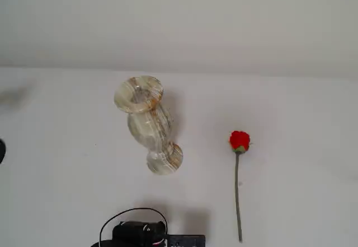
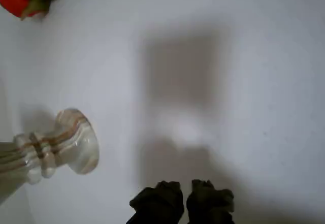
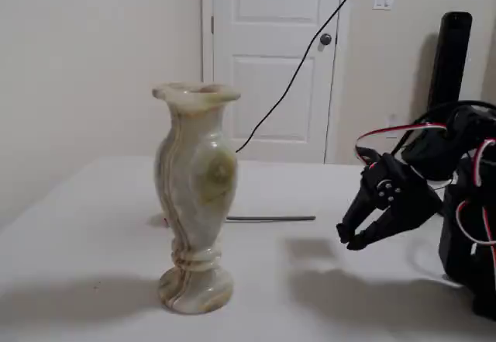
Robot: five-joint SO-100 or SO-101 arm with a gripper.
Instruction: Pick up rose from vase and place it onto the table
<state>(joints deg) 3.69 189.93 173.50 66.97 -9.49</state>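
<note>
A white door (image 3: 271, 55) and a black cable (image 3: 298, 67) stand behind the bench (image 1: 291, 118); nothing lies between the gripper (image 3: 350, 238) and the vase (image 3: 194, 195). The vase stands upright near the bench's middle, cream streaked with tan, flared at the rim. The rose (image 1: 239, 171) lies flat on the bench, apart from the vase, red bud toward the far edge in a fixed view. In the other fixed view the vase hides the bud and only stem shows. In the wrist view, the gripper (image 2: 184, 193) fingers sit nearly pressed together, holding nothing.
</note>
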